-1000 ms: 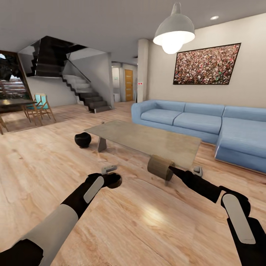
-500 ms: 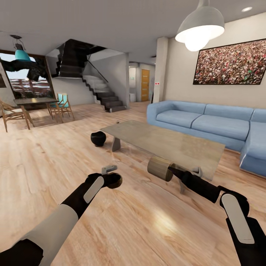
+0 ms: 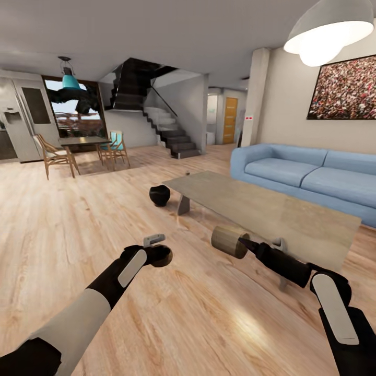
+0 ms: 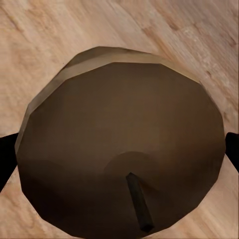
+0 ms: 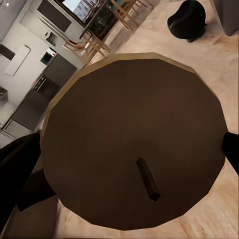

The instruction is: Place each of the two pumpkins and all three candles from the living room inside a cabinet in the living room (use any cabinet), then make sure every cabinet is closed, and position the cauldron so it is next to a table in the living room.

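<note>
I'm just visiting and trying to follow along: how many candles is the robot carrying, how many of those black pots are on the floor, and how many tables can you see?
Candles: 2, one in the left claw and one in the right claw
Black cauldrons: 1
Tables: 2, the coffee table and the dining table
Total: 5

Both claws' fingers mostly hidden behind their candles (image 4: 119, 144) (image 5: 132, 147).
</note>
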